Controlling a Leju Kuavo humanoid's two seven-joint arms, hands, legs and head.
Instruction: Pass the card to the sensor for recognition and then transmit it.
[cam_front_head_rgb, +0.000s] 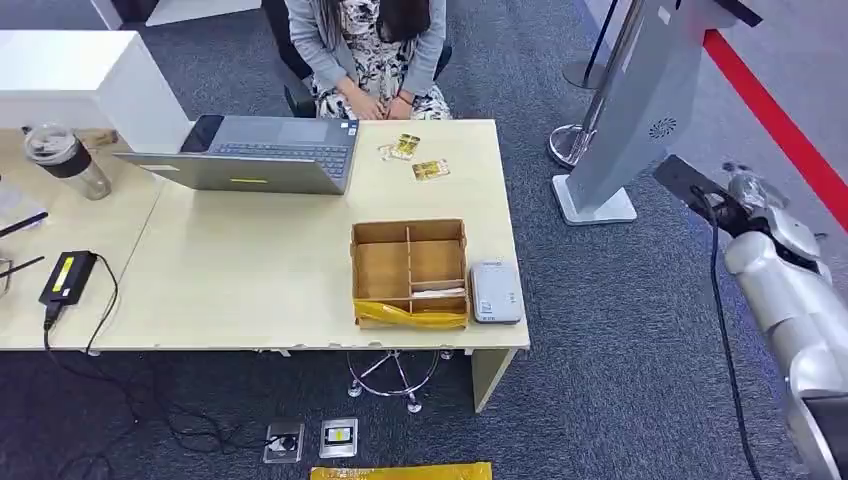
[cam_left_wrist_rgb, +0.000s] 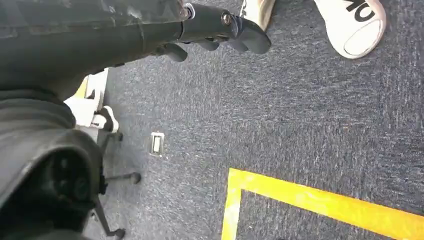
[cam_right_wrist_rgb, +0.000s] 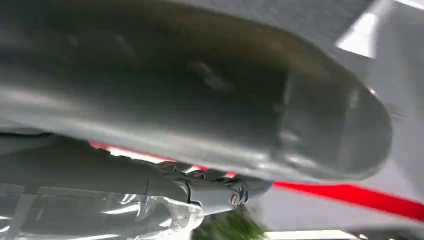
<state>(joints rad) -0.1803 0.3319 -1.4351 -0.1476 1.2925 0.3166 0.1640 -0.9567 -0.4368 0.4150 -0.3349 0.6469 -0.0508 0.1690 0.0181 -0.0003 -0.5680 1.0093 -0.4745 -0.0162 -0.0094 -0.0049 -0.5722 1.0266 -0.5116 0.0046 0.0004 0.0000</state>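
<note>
A cardboard box (cam_front_head_rgb: 409, 272) with several compartments sits near the table's right front corner; a pale card (cam_front_head_rgb: 438, 292) lies in one of them. A white sensor unit (cam_front_head_rgb: 495, 292) lies flat right beside the box. Two small cards (cam_front_head_rgb: 405, 147) (cam_front_head_rgb: 430, 170) lie near the far edge. My right hand (cam_front_head_rgb: 700, 188) is raised off to the right of the table, over the carpet. Its thumb (cam_right_wrist_rgb: 310, 125) and fingers (cam_right_wrist_rgb: 220, 192) are apart with nothing between them. My left hand (cam_left_wrist_rgb: 220, 30) hangs above the floor with its fingers stretched out and empty.
A person (cam_front_head_rgb: 370, 50) sits at the table's far side behind a grey laptop (cam_front_head_rgb: 260, 152). A kiosk stand (cam_front_head_rgb: 630, 120) and a post base (cam_front_head_rgb: 572, 145) stand right of the table. A bottle (cam_front_head_rgb: 65, 158) and a charger (cam_front_head_rgb: 68, 277) lie at the left. White shoes (cam_left_wrist_rgb: 350, 25) stand near my left hand.
</note>
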